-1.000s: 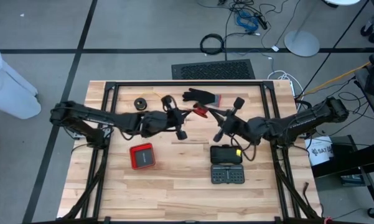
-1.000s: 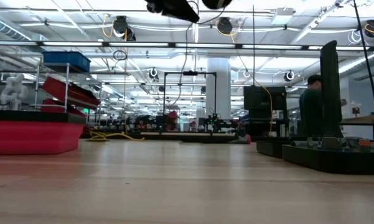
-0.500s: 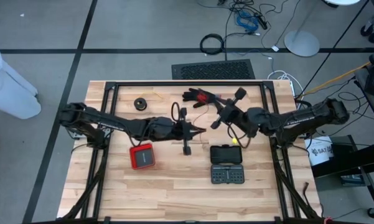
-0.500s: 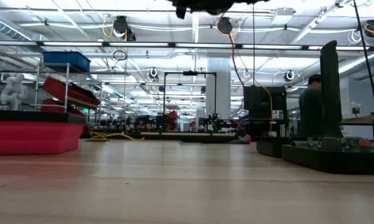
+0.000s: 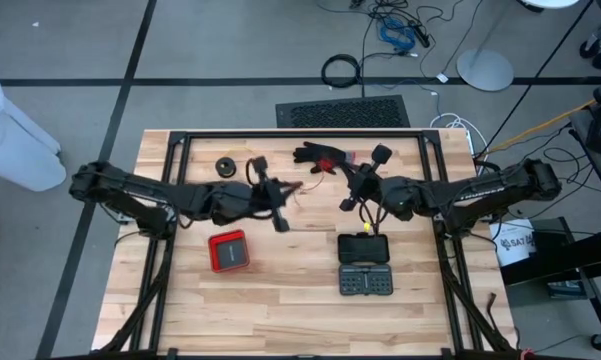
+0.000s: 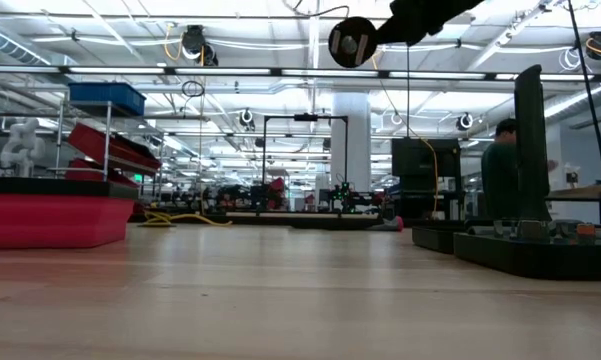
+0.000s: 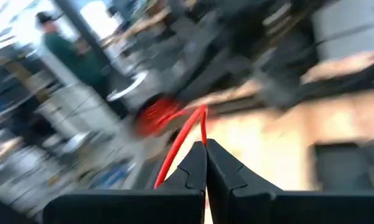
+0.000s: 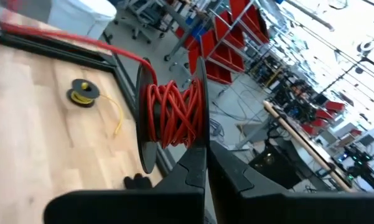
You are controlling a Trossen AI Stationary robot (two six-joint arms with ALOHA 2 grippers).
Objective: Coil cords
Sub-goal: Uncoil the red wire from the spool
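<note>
A red cord is wound on a small black spool [image 8: 171, 112], which hangs above the table's far middle [image 5: 325, 166] beside a black glove [image 5: 315, 153]. My right gripper [image 8: 202, 152] is shut on the spool; in the low view the spool [image 6: 352, 42] shows high up. One strand of the cord [image 8: 56, 34] runs off the spool to my left gripper [image 7: 205, 146], which is shut on it left of the spool [image 5: 294, 188]. A second black spool with yellow cord [image 5: 226, 166] lies on its flat side at the far left. My left gripper pinches the red cord's free strand [image 7: 202, 127] between its two fingertips, coming about level from the table's left. The strand bends over at the tips and runs off slack toward the spool. My right gripper pinches one black flange of the spool at its rim [image 8: 199, 134], coming about level from the table's right. The spool is lifted clear of the table, its axle roughly level.
A red case [image 5: 228, 250] lies near the left arm. A black case [image 5: 363, 246] and an open bit set [image 5: 365, 280] lie below the right arm. Black frame rails [image 5: 300, 133] run along the table's edges.
My left gripper went out toward the table's right and near side, then drew back left and up with the strand. My right gripper carried the spool toward the far edge, next to the glove, and turned somewhat. Both stayed shut.
</note>
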